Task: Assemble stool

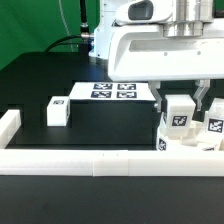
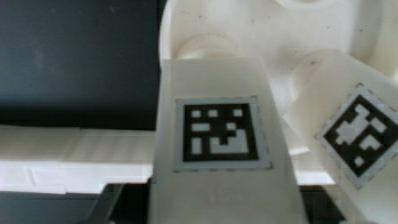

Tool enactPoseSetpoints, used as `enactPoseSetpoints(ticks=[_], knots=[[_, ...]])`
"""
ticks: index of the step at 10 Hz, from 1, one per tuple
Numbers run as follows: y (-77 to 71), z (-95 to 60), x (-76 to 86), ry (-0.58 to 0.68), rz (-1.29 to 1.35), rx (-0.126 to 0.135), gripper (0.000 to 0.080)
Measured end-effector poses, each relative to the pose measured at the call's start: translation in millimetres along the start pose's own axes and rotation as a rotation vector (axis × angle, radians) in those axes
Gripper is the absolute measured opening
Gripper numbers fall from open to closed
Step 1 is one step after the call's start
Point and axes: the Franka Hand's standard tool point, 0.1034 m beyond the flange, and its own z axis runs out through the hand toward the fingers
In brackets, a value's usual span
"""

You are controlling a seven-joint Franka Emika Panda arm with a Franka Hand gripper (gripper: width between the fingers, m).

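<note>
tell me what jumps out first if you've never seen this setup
The gripper, at the exterior view's right, is closed on an upright white block leg with a black-and-white tag, and more tagged legs crowd close around it, just behind the long white border rail. A lone leg stands apart on the black table at the exterior view's left, and the marker board lies further back.

Exterior view: frontal, slightly raised, facing across the tabletop (image 1: pixel 30 90) toward the arm (image 1: pixel 150 50). Wrist view: very close, onto a tagged stool leg (image 2: pixel 217 130), shared by both.
</note>
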Motion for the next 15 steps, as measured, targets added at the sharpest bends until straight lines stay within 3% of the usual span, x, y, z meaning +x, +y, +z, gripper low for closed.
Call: enactPoseSetpoints(ticks=[6,7,8,12,15], knots=[[2.4,-0.2,2.4,0.068,-0.004,-0.007,0.0338],[6.3,-2.4,3.3,0.066,-0.001,-0.008,0.0512],[8.3,-5.2,4.1,0.063,0.002,-0.008,0.0620],[11.7,-23.2,9.9,0.055,0.004,-0.002,0.0648],[10.9,-20.0,5.5,0.025,0.003,0.000,0.0649]])
